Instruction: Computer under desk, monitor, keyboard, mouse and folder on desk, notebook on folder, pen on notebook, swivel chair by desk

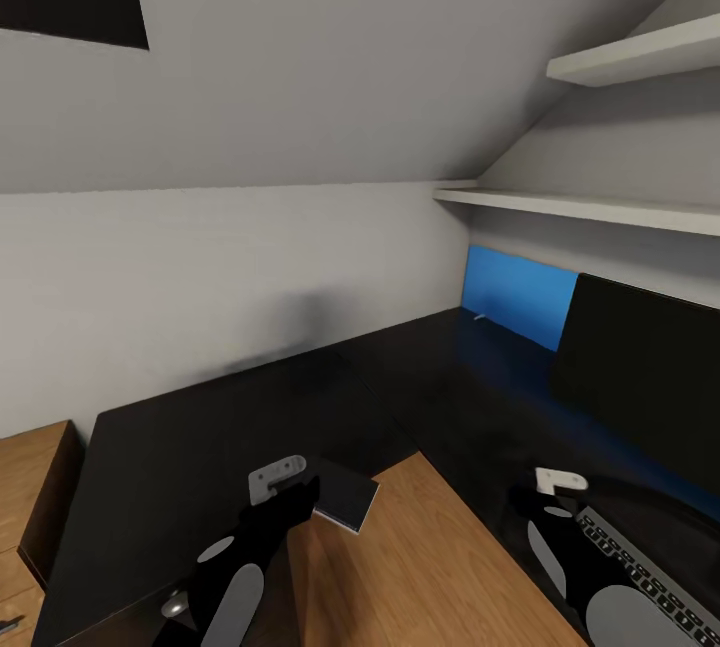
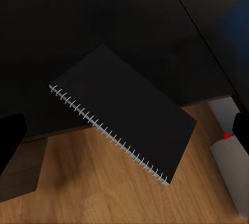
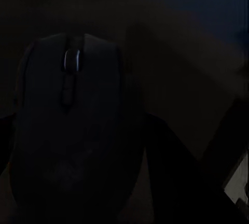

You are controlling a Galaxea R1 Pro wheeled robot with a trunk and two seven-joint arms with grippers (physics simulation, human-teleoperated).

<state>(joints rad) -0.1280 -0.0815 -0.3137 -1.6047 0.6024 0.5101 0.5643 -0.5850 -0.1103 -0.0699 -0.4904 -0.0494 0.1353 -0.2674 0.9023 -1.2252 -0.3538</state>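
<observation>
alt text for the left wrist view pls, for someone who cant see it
A black spiral-bound notebook with a white wire spine lies at the edge of the desk, seen from the left wrist camera, partly over the black desk and partly over the wood floor. The tips of the dark gripper fingers show at the picture's edges.
</observation>
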